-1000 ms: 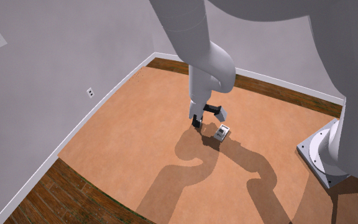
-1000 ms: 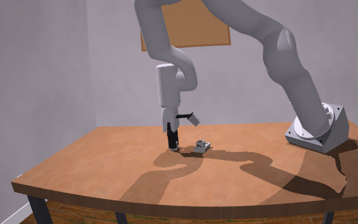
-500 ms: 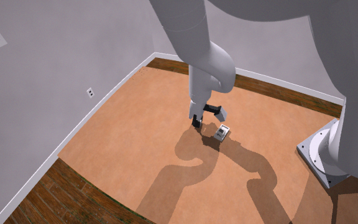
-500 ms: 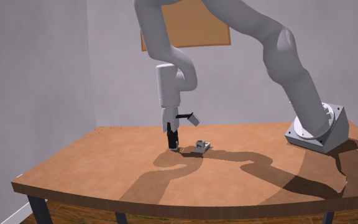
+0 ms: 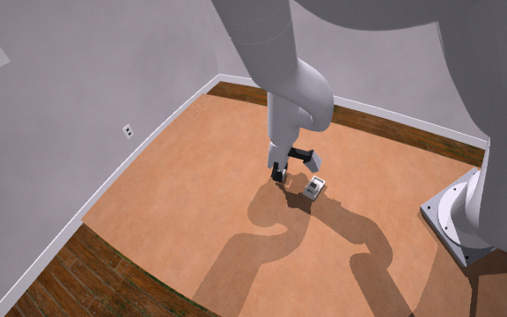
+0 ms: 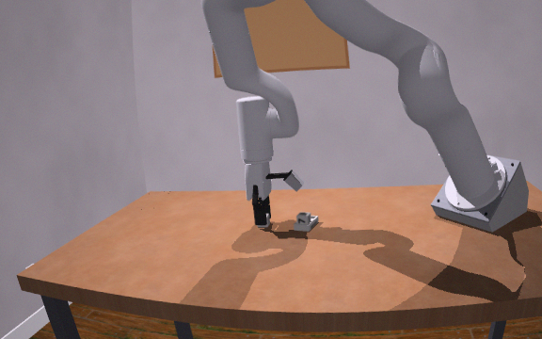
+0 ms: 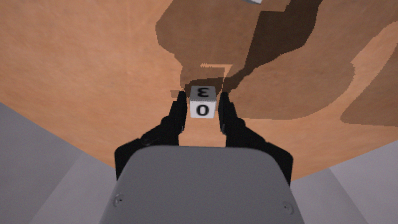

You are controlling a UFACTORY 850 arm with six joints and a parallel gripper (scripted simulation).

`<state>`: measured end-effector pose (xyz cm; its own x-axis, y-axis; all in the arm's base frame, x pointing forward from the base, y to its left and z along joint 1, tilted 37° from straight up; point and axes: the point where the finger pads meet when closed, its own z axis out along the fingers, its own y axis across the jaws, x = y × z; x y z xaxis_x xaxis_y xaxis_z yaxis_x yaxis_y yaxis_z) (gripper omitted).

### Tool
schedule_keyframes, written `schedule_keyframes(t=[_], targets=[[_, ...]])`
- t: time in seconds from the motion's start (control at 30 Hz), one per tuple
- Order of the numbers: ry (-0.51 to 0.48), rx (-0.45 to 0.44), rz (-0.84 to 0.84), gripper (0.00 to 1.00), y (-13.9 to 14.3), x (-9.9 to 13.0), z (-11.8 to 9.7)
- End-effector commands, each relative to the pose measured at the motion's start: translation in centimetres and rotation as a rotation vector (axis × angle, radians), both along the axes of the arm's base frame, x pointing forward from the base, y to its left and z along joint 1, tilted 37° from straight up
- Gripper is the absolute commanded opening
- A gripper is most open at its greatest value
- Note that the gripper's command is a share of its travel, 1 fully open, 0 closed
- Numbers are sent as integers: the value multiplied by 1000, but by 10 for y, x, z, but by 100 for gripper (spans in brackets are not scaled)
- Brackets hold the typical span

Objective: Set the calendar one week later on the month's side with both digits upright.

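Note:
A white cube (image 7: 202,102) sits on the table between the fingertips in the wrist view. One face shows a 0, another a 3 that reads upside down there. My gripper (image 5: 279,178) (image 6: 262,224) (image 7: 202,100) is down at the table and open around this cube, with a narrow gap on each side. The small white tray (image 5: 319,190) (image 6: 303,229) lies flat beside the gripper, towards the robot's base. The other cube (image 5: 313,186) (image 6: 303,217) is in the tray, with dark digits, one looking like an 8. The tray's month side cannot be made out.
The wrist camera housing (image 5: 314,161) (image 6: 293,180) sticks out from the gripper above and near the tray. The robot's base (image 5: 429,211) (image 6: 511,207) stands on the right of the table. Arm shadows fall across the tabletop.

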<state>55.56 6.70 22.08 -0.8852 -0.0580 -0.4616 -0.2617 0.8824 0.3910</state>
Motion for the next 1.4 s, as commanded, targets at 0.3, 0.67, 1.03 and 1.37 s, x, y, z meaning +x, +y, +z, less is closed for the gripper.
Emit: schedule_keyframes(t=[0.3,0.67,1.03,1.37], targets=[[-1,0,0,47,-2,-1,3],[-1,0,0,47,-18,-14,31],[-1,0,0,47,-38,-31,65],[-1,0,0,100,-42,-34,72]])
